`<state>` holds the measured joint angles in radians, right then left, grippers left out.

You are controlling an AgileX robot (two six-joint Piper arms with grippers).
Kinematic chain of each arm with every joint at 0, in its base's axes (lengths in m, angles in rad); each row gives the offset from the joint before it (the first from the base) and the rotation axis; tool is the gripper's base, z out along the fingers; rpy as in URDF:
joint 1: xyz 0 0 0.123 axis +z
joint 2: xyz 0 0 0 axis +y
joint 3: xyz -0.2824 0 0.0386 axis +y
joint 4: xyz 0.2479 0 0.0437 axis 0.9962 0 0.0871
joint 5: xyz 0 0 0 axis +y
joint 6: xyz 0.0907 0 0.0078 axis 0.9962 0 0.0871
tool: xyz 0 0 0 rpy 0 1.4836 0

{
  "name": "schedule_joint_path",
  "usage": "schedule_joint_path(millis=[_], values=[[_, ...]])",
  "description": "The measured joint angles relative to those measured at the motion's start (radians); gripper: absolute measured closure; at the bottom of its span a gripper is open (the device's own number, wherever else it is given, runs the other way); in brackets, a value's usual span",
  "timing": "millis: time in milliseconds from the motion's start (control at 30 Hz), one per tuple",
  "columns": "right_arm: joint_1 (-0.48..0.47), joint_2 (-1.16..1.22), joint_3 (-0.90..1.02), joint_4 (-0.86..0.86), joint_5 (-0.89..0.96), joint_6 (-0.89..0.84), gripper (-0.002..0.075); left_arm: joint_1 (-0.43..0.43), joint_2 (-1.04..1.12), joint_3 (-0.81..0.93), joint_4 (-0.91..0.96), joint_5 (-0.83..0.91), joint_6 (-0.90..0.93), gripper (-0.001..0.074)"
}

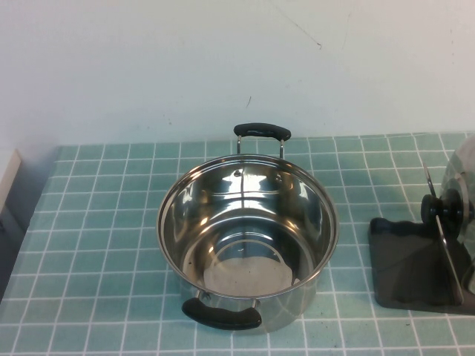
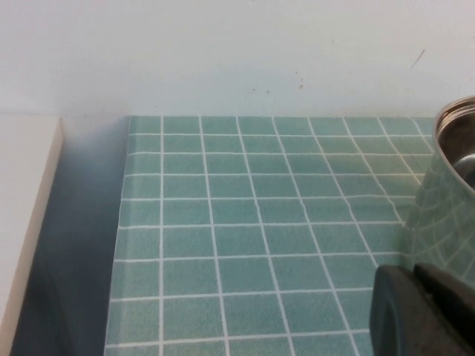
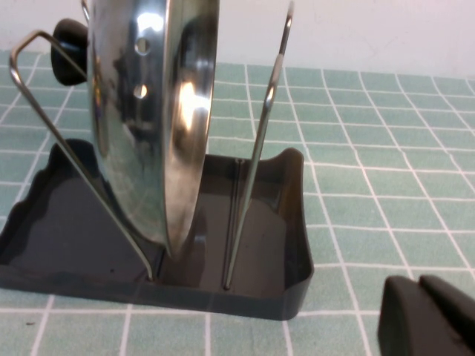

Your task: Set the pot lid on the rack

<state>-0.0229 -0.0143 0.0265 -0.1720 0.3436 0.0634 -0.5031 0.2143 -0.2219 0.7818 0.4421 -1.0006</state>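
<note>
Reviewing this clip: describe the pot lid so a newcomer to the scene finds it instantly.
Start at the big steel pot mid-table on the teal tiled mat; at the table's right edge sits the dark grey rack. Standing on edge in it, between the wire dividers, is the pot lid: a shiny disc with a black knob. Left end effector is near the pot, right end effector near the rack.

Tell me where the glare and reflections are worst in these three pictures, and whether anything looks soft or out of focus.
High view: bright reflections fill the steel pot; the pot lid is cut off at the edge. Right wrist view: a hot highlight on the lid's dome, which stands on edge in the rack; the right tool is a dark, soft shape. Left wrist view: even light, the left tool equally soft beside the pot.
</note>
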Motion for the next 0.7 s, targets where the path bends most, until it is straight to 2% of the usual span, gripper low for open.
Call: schedule_joint_path(millis=[133, 200, 267, 467, 567, 700], values=[[0.0, 0.0, 0.0, -0.001, 0.0, 0.0, 0.0727, 0.007, -0.012, 0.0, -0.084, 0.024, 0.048, 0.0737], [0.0, 0.0, 0.0, -0.001, 0.0, 0.0, 0.0727, 0.033, -0.036, 0.006, -0.209, 0.029, 0.12, 0.0737], [0.0, 0.0, 0.0, -0.001, 0.0, 0.0, 0.0727, 0.079, -0.068, 0.027, -0.334, 0.008, 0.279, 0.0737], [0.0, 0.0, 0.0, -0.001, 0.0, 0.0, 0.0727, 0.321, -0.182, 0.145, -0.74, -0.142, 0.8, 0.0737], [0.0, 0.0, 0.0, -0.001, 0.0, 0.0, 0.0727, 0.44, -0.22, 0.215, -0.824, -0.245, 0.867, 0.0737], [0.0, 0.0, 0.0, -0.001, 0.0, 0.0, 0.0727, 0.547, -0.223, 0.243, -0.832, -0.267, 0.851, 0.0737]])
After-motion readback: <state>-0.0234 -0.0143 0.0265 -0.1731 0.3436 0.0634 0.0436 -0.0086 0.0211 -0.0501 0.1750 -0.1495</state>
